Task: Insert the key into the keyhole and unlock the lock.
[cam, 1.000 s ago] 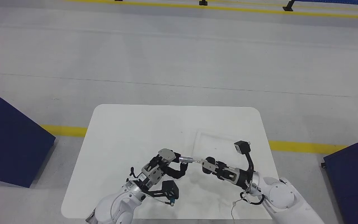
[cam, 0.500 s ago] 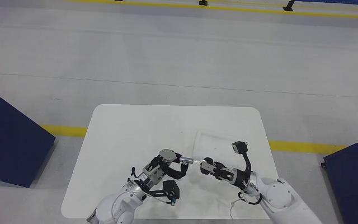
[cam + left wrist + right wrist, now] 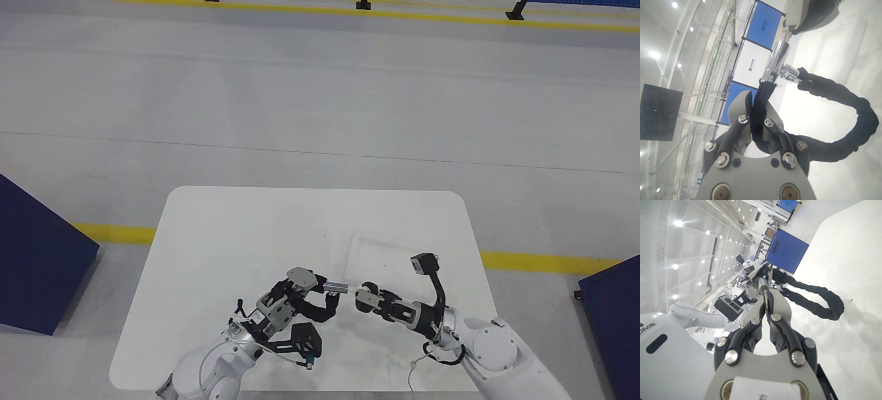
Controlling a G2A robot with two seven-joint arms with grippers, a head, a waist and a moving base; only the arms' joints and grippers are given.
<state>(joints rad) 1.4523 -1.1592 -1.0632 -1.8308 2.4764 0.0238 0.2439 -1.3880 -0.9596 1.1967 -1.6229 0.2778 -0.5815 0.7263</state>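
1. Clamping the black fabric-sleeved cable point(image 3: 829, 86) tightly between its fingers point(image 3: 736, 109), the left pincer point(image 3: 758, 102) grips it just short of the shiny chrome lock cylinder point(image 3: 777, 58), which juts out beyond its fingertips.
2. The rest of the cable loops out to one side of that pincer and curves back to a chrome plug end point(image 3: 789, 73) lying against the cylinder's side. Whether the plug is seated cannot be told.
3. The right pincer point(image 3: 767, 306) is closed almost flat on the small silver metal key point(image 3: 766, 301), holding it by the head.
4. The key's blade points straight ahead of the right pincer and meets the keyhole in the cylinder's end face, with part of the blade outside.
5. From above, the two pincers face tip to tip over the white rounded table point(image 3: 220, 260), with cylinder and key between them.
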